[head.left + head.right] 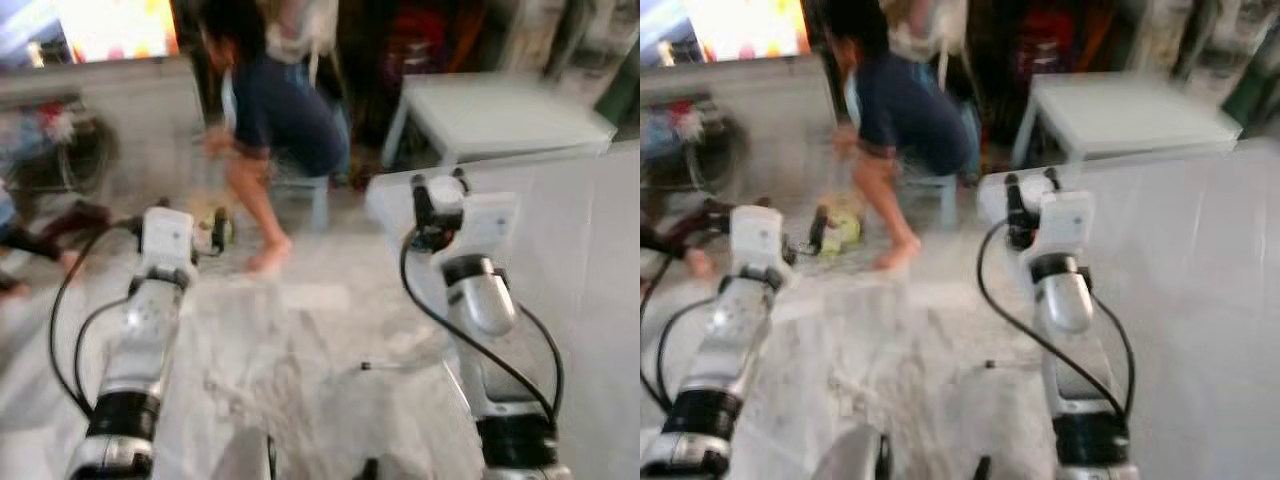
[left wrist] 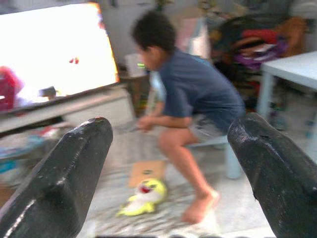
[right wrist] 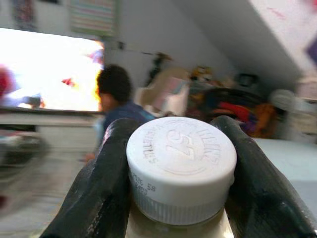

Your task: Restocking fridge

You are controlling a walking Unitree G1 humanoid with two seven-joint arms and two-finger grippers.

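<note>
Marbled floor (image 1: 300, 380) is blurring beneath the robot. Right gripper (image 3: 173, 163) is pinching a white-capped bottle (image 3: 181, 166) held out front; left gripper (image 2: 168, 163) is spreading its fingers, empty. A person (image 1: 270, 110) is sitting ahead; walking on risks bumping them.

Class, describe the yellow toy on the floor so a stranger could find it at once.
Start at the bright screen and the person sitting before it. On the floor by the person's bare foot, beside a flat brown card, lies the toy. It alone is bright yellow, with a red mouth.
</note>
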